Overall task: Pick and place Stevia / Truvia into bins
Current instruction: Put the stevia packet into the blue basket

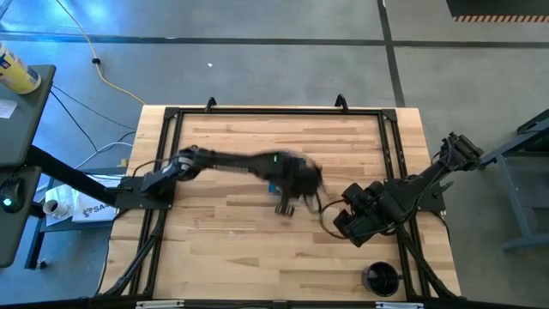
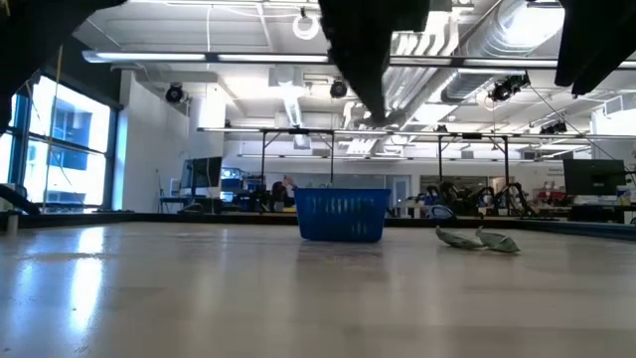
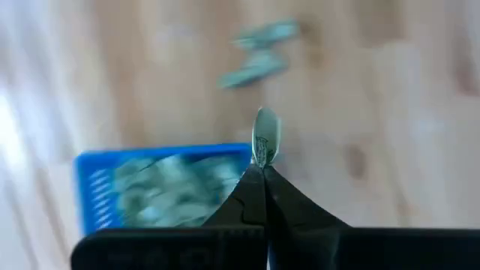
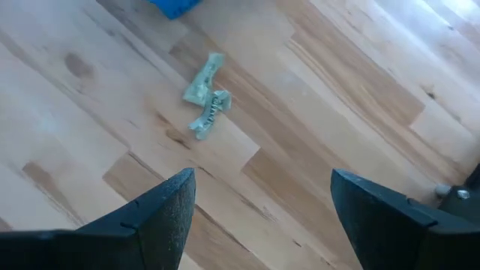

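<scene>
My left gripper hangs above the table beside the blue bin and is shut on one pale green Stevia sachet. The bin stands mid-table and holds several more sachets. Two loose sachets lie flat on the wood next to the bin. My right gripper hovers open over bare wood short of those two sachets, toward the table's right. The high view shows the left arm as a blur over the bin. My left gripper pinches the sachet by its lower end between the two fingertips. The fingers come from above, slanting down. The rest of the sachet sticks out past the tips, lifted clear of the table, close to the bin's rim.
A round black cup stands near the table's front right corner. A black frame runs around the wooden table top. Bare wood lies to the left of and in front of the bin.
</scene>
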